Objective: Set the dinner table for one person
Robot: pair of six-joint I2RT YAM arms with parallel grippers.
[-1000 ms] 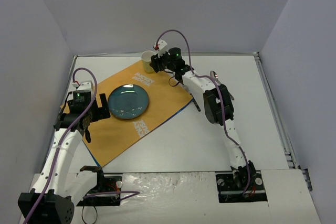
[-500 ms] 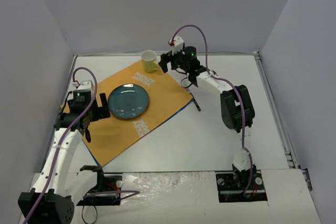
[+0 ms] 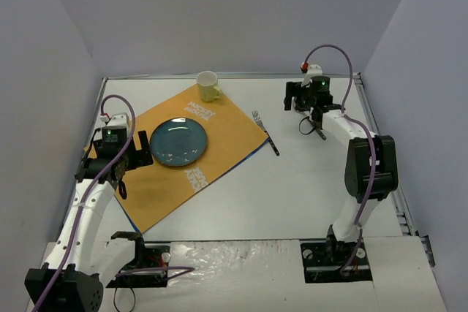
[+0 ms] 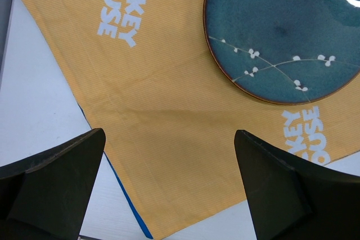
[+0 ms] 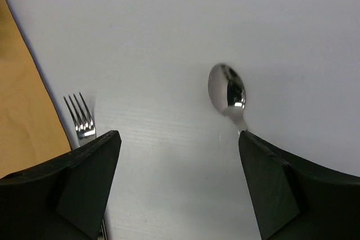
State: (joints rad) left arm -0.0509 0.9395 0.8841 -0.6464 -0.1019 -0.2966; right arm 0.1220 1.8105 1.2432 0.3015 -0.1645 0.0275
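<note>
Both jaw pairs: spread wide, nothing held.
L gripper (image 4: 169, 181): placemat (image 4: 169, 111) seen below.
R gripper (image 5: 179, 167): dinner table (image 5: 157, 37) below; spoon (image 5: 228, 91) seen betw. fingers.

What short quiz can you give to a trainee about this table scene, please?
1. True or false: the round blue ceramic plate lies on the orange rectangular placemat.
2. Where is the silver metal fork? A) on the plate; B) on the white dinner table, beside the placemat; C) under the plate.
3. Fill in: the open right gripper hovers above a silver metal ____.
Key: 1 true; 2 B; 3 spoon.
</note>
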